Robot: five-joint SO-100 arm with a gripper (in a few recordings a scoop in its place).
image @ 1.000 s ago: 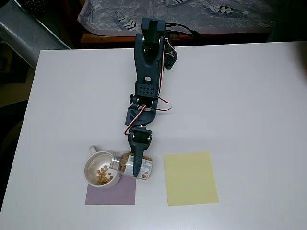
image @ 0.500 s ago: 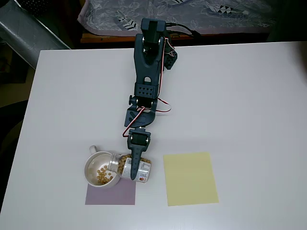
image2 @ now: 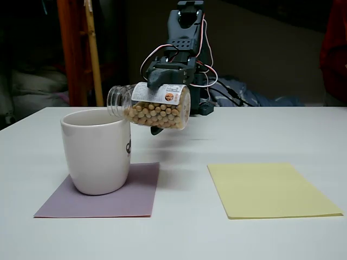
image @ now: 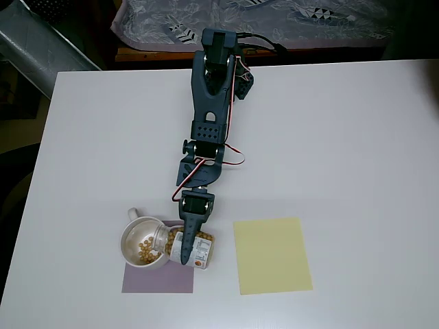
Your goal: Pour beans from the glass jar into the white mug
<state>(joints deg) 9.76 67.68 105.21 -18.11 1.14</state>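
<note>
Overhead and fixed views, left to right. The white mug stands on a purple mat at the left, with beans visible on its floor in the overhead view. Just right of it, the glass jar lies tipped nearly level above the table, its open mouth over the mug's rim and most of its beans settled along its lower side. The gripper has its fingers closed around the jar's body. Farther right, a yellow sheet lies flat on the white table.
</note>
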